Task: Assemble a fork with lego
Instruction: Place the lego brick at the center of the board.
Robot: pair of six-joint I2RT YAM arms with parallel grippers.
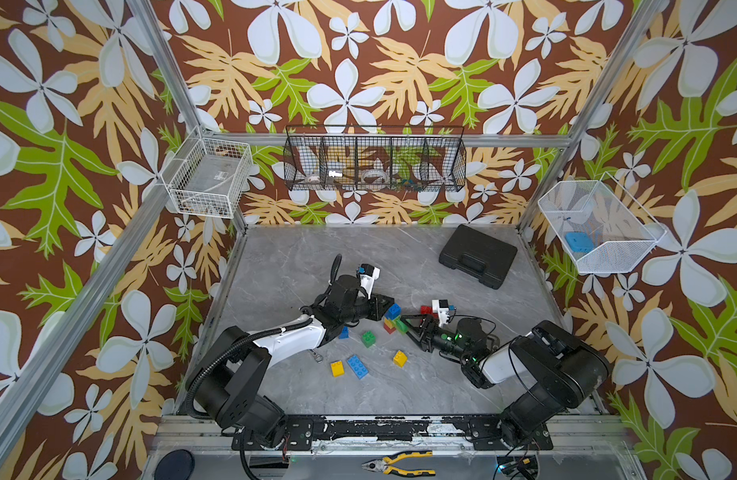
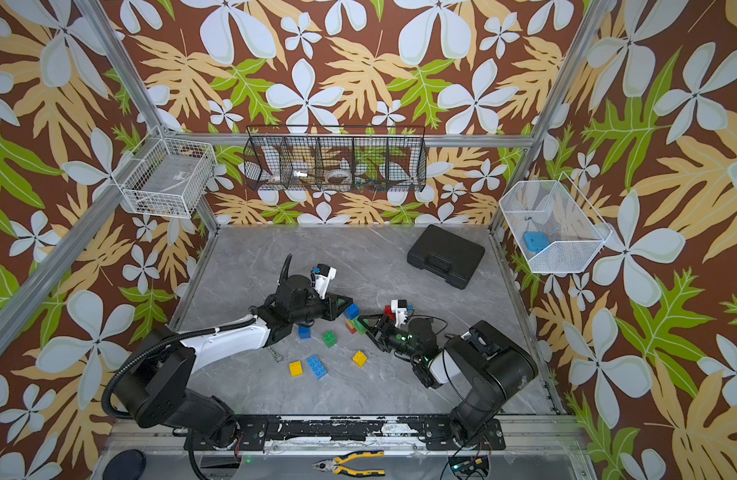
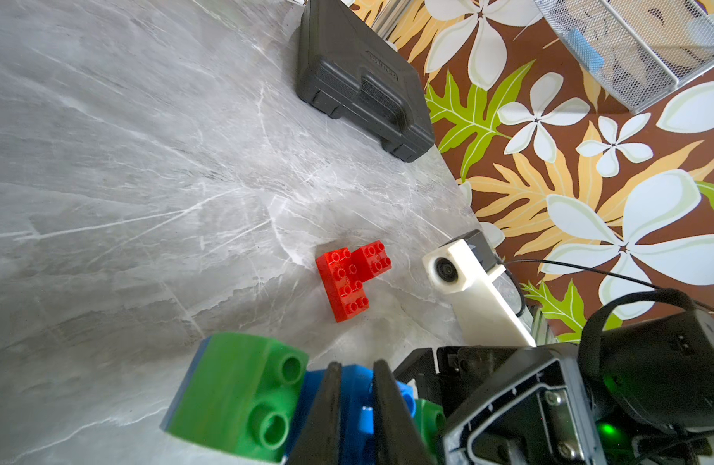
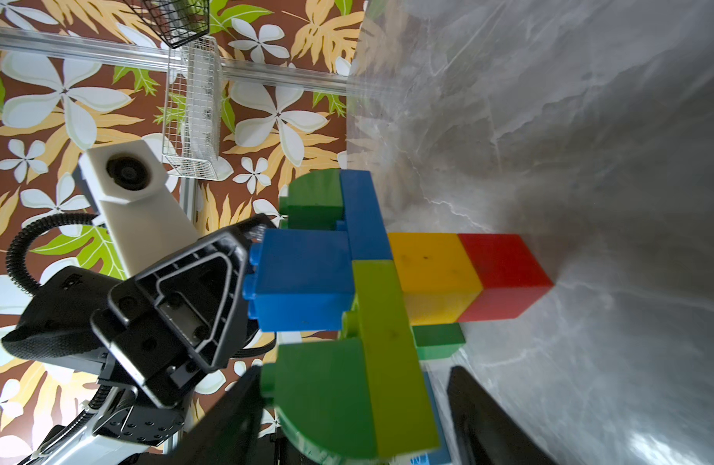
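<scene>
left end effector [image 3: 357, 364] partly hides blue brick [image 3: 357, 402]; green brick [image 3: 234, 394] cut off.

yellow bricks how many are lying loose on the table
2. One yellow brick lies beside the long blue brick; the other sits alone near the right arm. A third yellow is built into the fork; the arms may hide more.
</scene>
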